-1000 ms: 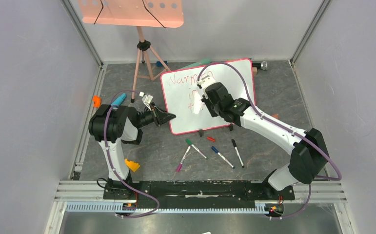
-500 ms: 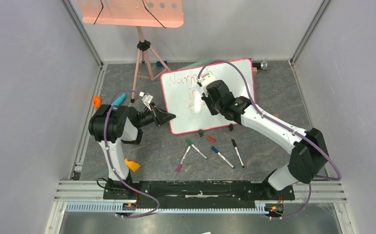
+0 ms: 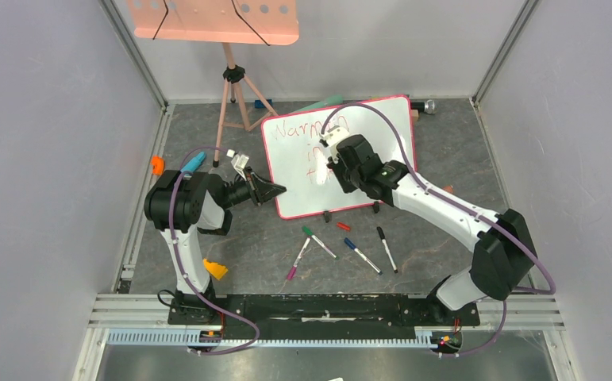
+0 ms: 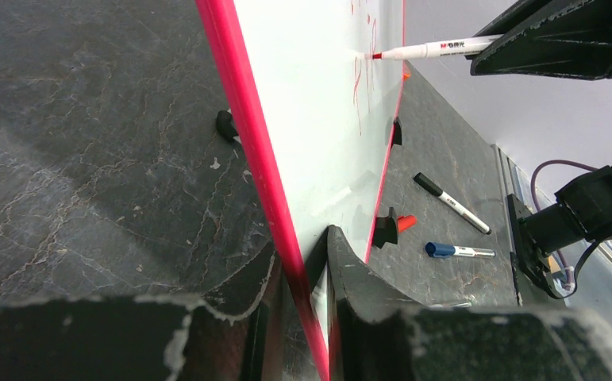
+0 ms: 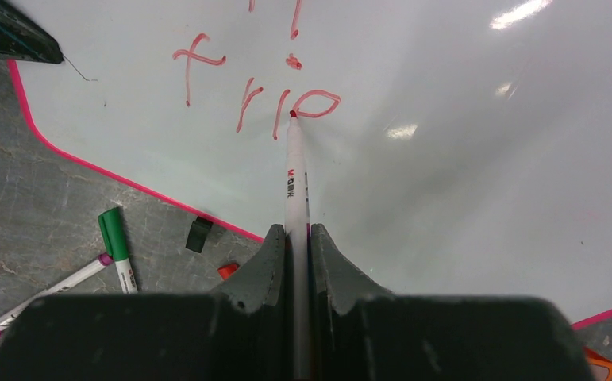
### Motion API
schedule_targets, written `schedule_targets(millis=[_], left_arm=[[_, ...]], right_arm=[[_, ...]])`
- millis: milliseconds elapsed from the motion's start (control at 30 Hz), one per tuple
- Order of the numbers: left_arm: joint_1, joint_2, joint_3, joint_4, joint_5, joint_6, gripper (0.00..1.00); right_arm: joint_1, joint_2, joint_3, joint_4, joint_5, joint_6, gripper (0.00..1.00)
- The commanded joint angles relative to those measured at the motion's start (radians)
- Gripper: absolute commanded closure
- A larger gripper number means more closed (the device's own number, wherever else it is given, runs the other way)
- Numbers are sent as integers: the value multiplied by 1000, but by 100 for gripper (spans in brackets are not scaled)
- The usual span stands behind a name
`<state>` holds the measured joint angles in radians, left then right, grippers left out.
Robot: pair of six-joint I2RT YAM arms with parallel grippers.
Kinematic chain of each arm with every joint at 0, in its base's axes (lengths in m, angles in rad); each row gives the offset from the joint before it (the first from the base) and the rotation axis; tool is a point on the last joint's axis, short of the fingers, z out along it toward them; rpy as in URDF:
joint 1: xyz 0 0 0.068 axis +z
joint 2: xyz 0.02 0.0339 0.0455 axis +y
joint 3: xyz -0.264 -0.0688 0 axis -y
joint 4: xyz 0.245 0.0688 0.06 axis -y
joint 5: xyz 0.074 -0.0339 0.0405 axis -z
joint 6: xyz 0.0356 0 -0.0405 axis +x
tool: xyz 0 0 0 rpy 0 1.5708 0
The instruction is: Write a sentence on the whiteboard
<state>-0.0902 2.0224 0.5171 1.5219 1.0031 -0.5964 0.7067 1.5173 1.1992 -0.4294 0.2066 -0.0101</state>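
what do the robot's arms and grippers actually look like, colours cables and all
Both arms match: the left arm and right arm have white links between bulky black joint housings, each trailed by a purple cable. A small green light shows on the right arm's wrist. The left gripper and right gripper have matte black, wedge-shaped fingers, the left one's edges chipped pale.

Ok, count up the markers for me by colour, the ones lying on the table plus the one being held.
red marker, held in the right gripper: 1
green marker: 1
pink marker: 1
blue marker: 1
black marker: 1
Total: 5
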Motion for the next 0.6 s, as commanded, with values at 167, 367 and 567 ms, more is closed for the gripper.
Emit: schedule_targets(millis=[167, 367, 567], left_arm=[[17, 21, 10, 35, -133, 126, 93], [18, 22, 10, 35, -133, 126, 93], [18, 24, 12, 35, -132, 124, 93]], right_arm=[[-10, -19, -39, -36, 81, -2, 100], [-10, -25, -30, -54, 131, -8, 100], [-9, -44, 0, -54, 138, 1, 100]])
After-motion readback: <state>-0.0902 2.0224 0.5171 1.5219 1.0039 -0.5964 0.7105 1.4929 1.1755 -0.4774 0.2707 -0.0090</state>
